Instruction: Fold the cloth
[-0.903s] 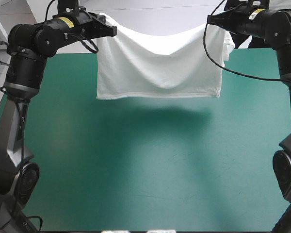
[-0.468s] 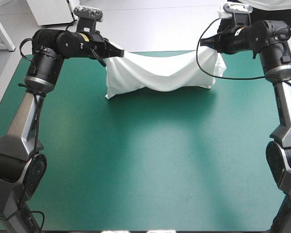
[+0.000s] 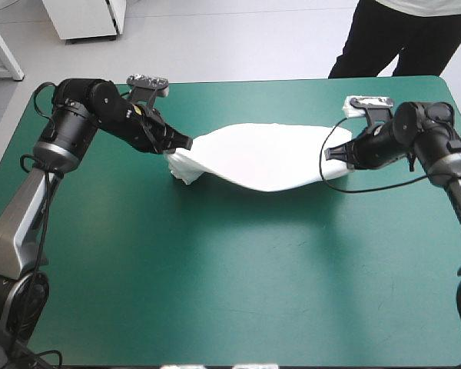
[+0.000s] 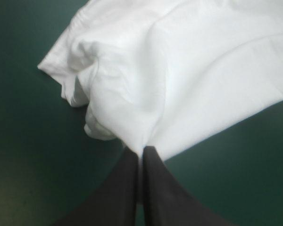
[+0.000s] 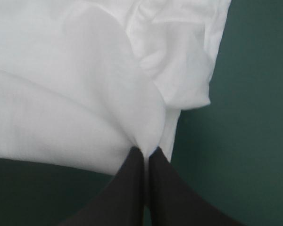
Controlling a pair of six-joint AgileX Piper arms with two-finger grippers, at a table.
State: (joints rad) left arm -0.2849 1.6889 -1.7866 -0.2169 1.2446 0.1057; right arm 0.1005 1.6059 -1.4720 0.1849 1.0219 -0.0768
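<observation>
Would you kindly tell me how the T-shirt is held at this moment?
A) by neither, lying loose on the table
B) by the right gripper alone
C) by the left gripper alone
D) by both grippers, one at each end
D: the left gripper and the right gripper are each shut on one end of the T-shirt, as both wrist views confirm.

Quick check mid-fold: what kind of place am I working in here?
Likely a robot test bench, perhaps in a lab, not a home: a table with a plain teal-green cover, and a single white T-shirt stretched between the left gripper and the right gripper, each shut on one end.
</observation>
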